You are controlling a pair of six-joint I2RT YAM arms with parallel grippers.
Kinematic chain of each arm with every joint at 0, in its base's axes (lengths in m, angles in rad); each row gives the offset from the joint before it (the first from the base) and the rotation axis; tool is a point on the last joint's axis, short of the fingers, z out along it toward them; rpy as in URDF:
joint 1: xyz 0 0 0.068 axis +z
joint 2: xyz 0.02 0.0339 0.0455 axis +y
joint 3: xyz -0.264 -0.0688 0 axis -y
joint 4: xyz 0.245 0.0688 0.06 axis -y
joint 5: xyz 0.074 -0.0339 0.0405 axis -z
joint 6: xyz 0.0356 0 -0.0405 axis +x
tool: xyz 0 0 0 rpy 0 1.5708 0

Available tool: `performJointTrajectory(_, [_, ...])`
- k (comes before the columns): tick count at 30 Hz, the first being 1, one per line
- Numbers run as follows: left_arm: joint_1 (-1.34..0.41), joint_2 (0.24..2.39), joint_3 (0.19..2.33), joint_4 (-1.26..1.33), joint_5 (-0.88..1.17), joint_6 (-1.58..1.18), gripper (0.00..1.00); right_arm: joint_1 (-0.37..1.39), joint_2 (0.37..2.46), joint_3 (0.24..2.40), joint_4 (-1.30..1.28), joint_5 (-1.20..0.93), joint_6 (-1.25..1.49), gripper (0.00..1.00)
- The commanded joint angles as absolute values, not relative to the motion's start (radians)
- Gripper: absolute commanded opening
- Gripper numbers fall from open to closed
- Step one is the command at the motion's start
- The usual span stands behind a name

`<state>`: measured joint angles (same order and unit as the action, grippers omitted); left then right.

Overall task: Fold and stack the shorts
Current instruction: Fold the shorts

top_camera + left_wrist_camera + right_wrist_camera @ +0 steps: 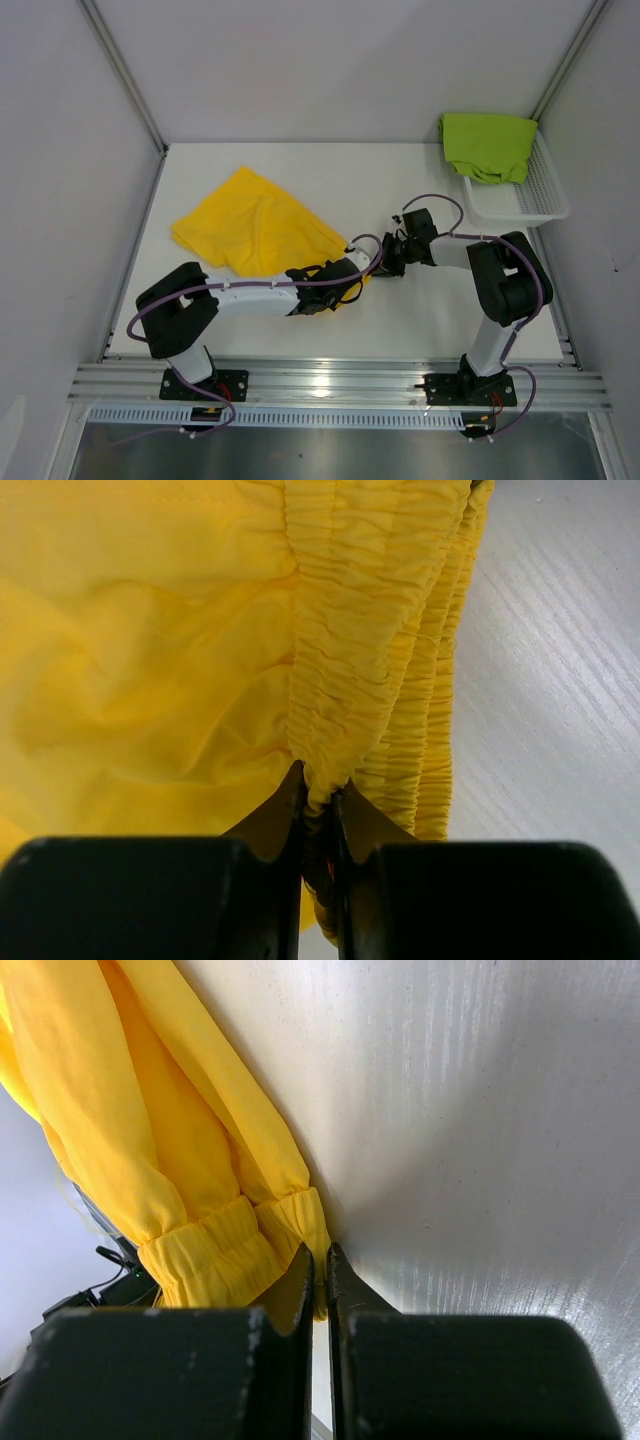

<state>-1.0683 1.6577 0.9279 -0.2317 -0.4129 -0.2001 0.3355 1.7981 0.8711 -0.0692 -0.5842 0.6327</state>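
The yellow shorts [255, 225] are lying rumpled on the table [420, 180], spreading out ahead of your left tool [318, 798], which is pinching the gathered waistband [370, 630] between nearly closed fingers. Your right tool [320, 1260] is clamping tight on what looks like the waistband's other end, right at its tips. You are likely gripping both ends to pull the band straight for folding. The green shorts [487, 145] are sitting in the basket [545, 205], well beyond your right tool.
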Motion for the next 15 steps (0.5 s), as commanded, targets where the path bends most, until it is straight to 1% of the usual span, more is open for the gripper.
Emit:
performJointTrajectory(1, [-1.072, 1.68, 0.911, -0.232, -0.391, -0.193, 0.1, 0.324, 1.787, 0.897, -0.048, -0.584, 0.626, 0.0])
performJointTrajectory(3, [-1.08, 1.672, 0.908, -0.245, -0.394, -0.192, 0.07, 0.316, 1.789, 0.899, -0.049, -0.586, 0.629, 0.0])
performJointTrajectory(5, [-1.088, 1.666, 0.911, -0.273, -0.393, -0.19, 0.0, 0.311, 1.79, 0.9, -0.048, -0.586, 0.634, 0.0])
performJointTrajectory(15, [-1.141, 1.598, 0.931, -0.428, -0.443, -0.193, 0.0, 0.291, 1.795, 0.907, -0.054, -0.584, 0.641, 0.0])
